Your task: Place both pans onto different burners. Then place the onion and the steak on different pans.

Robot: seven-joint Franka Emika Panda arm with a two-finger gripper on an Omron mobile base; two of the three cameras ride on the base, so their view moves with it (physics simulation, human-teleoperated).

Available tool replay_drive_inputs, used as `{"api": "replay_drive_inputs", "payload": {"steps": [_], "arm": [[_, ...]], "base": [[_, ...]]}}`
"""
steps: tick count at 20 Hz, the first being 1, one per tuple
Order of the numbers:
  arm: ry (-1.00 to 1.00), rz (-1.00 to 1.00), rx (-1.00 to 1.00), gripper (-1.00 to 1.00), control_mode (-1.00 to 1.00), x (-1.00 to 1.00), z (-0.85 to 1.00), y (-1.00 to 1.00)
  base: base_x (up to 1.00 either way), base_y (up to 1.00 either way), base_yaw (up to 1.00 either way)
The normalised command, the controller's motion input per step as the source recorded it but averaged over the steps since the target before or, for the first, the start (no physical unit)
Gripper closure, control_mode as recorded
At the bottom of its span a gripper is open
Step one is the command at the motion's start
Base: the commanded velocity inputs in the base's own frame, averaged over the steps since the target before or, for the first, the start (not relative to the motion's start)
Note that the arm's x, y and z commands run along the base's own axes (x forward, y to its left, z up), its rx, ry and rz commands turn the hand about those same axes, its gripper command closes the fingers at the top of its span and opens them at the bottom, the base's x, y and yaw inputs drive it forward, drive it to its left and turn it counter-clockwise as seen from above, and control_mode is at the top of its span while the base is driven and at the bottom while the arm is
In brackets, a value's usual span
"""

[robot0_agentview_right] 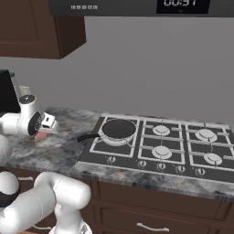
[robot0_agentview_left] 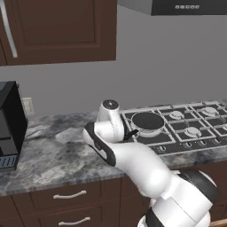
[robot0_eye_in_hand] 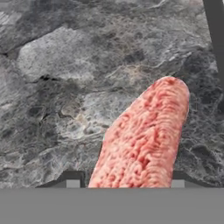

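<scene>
A red-pink steak (robot0_eye_in_hand: 144, 140) lies flat on the grey marble counter (robot0_eye_in_hand: 52, 87), left of the hob. My gripper (robot0_eye_in_hand: 124, 180) reaches down over it, and the two fingertips (robot0_eye_in_hand: 72, 180) press against its near end from either side. From the right base view the gripper (robot0_agentview_right: 43, 131) hangs just above the pink steak (robot0_agentview_right: 40, 135). One black pan (robot0_agentview_left: 147, 120) (robot0_agentview_right: 119, 129) rests on the hob's left burner, its handle (robot0_agentview_right: 87, 136) pointing left over the counter. The other burners (robot0_agentview_right: 161, 130) stand bare. The onion and the other pan are out of view.
A black appliance (robot0_agentview_left: 9, 124) stands at the counter's far left, near a wall socket (robot0_agentview_left: 28, 105). Brown wall cabinets (robot0_agentview_left: 62, 26) and a hood (robot0_agentview_right: 137, 7) hang above. Knobs (robot0_agentview_right: 160, 165) line the hob's front edge. Drawers (robot0_agentview_left: 66, 197) sit under the counter.
</scene>
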Motion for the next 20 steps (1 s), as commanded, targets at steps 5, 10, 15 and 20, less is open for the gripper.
{"api": "replay_drive_inputs", "payload": {"steps": [5,10,15,20], "arm": [[0.00,-0.08,0.00,1.00,-1.00,0.02,0.23,-0.79],[0.00,-0.10,0.02,1.00,-1.00,0.09,0.26,-0.71],[0.00,-0.12,0.02,1.00,-1.00,0.14,0.23,-0.66],[0.00,-0.12,0.01,1.00,-1.00,0.14,0.17,-0.61]], "base": [[0.00,0.00,0.00],[0.00,0.00,0.00],[0.00,0.00,0.00],[0.00,0.00,0.00]]}}
